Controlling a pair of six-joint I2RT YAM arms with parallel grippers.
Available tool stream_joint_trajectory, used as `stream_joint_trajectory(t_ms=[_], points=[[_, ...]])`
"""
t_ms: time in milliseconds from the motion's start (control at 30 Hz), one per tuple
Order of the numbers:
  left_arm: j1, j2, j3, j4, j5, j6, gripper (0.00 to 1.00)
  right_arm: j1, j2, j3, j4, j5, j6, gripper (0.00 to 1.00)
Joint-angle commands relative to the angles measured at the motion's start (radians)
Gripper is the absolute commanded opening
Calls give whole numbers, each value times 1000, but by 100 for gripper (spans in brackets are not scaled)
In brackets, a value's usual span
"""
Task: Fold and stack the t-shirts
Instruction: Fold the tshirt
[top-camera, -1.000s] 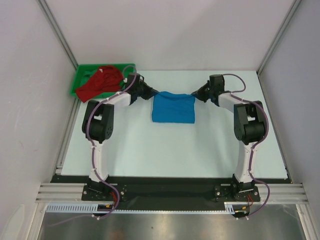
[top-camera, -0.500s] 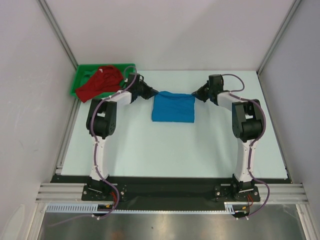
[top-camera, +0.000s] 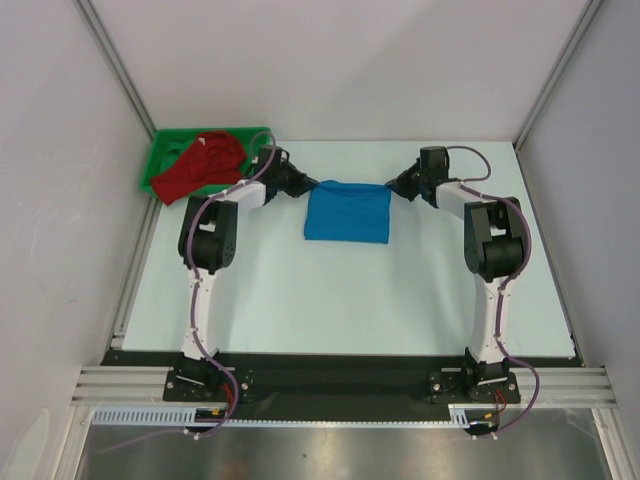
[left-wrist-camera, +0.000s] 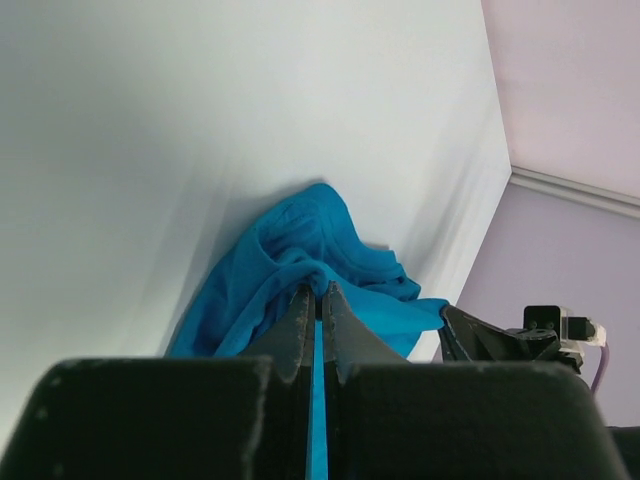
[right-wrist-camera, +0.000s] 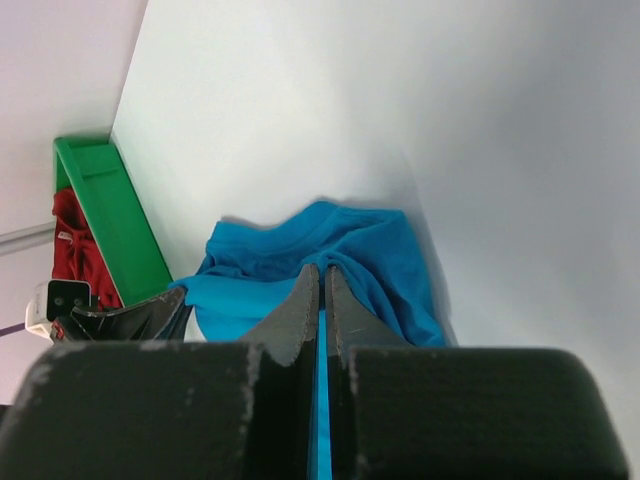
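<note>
Item 1, blue t-shirt (top-camera: 347, 213): we log it as rough square on table (top-camera: 330, 290), right of green tray (top-camera: 212, 131).
Left tool (top-camera: 308, 186): pinched tight on shirt's far corner nearer tray.
Right tool (top-camera: 393, 187): pinched tight on far corner away from tray.
Item 2, red t-shirt (top-camera: 200, 165): we log it bunched inside tray.
</note>
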Motion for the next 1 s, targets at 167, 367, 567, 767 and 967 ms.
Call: stream_joint_trajectory(t_ms=[167,367,567,767,967], points=[[21,22,67,18,-29,-15,2,-25,42,63,16,3,11,0],[23,34,145,-74,-76,91,25,-43,92,127,10,-21,-82,32],[20,-201,57,-137,-228,327,49,-129,-34,109,-70,-35,-325,61],[-37,-332,-268,276,-37,358,48,-60,-159,-110,189,-210,-327,57],[-68,-141,-168,417,143,247,38,21,38,-87,461,-339,-110,38]])
